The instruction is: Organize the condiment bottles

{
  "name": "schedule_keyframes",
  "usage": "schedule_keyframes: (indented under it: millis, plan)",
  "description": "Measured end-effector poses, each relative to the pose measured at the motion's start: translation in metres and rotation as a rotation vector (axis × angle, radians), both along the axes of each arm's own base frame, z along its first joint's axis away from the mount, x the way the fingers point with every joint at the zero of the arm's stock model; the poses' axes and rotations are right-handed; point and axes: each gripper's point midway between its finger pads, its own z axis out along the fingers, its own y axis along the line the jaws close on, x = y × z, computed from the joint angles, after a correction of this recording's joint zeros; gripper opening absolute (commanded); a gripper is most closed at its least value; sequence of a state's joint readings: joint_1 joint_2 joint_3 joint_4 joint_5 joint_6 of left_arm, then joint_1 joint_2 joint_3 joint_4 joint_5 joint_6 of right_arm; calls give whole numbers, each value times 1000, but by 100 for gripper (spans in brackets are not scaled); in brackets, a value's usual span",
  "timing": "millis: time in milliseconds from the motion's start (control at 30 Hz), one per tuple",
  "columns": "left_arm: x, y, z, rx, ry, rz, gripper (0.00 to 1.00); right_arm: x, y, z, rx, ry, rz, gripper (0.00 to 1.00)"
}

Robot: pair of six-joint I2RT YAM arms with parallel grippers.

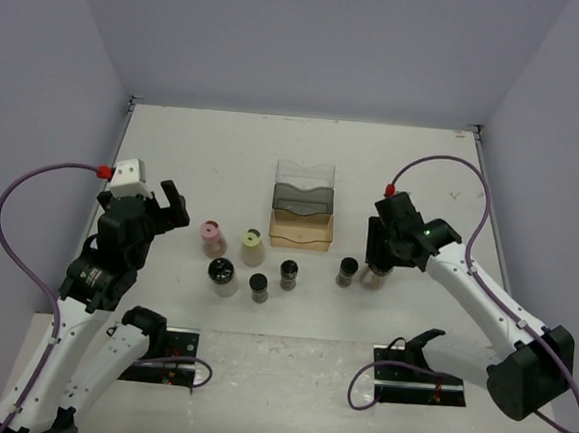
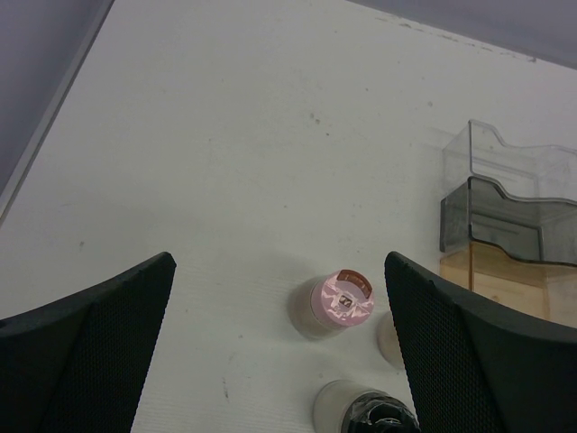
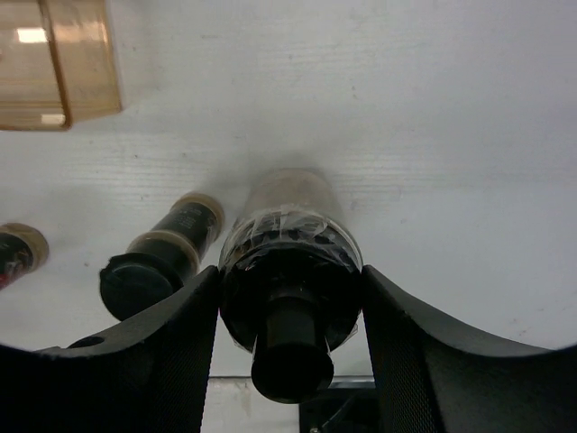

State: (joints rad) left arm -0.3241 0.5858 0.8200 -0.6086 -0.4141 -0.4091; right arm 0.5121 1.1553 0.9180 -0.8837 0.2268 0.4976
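So nearest to you, low in the middle of the top view, the front black-capped jar (image 1: 259, 286) is standing upright, with the big black-capped jar (image 1: 221, 271) sitting just up and left of it and the middle black-capped jar (image 1: 289, 273) just up and right. Further right, your right gripper (image 1: 374, 268) is clamping the gripped jar (image 3: 290, 244). In the right wrist view both fingers (image 3: 153, 352) are pressing against its dark cap end and the clear body is pointing away toward the table, though I can't tell if it's touching down. The neighbour black-capped jar (image 1: 346, 271) is standing just left of it, close but not touching. One row further back, the pink-capped jar (image 1: 211, 232) and the yellow-green-capped jar (image 1: 252, 242) are sitting side by side with a small gap between them. Your left gripper (image 1: 167, 207) is hanging at the left of the frame with its jaws spread wide and nothing between them. In the left wrist view the pink-capped jar is showing low in the gap, nearer the right finger (image 2: 487, 352). Furthest back, mid-frame, the rack (image 1: 304, 203) is stepping from tan at the front through grey to clear, and no jar is sitting in it.
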Motion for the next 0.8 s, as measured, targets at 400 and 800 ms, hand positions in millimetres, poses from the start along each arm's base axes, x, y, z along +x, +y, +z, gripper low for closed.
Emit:
schedule_keyframes:
  millis: [400,800]
  plan:
    - [0,0,0,0,-2,1,100,133,51,131,6,-307,59,0]
    - [2,-1,-4,6,17,0,100,272,136,104,-17,-360,246,0]
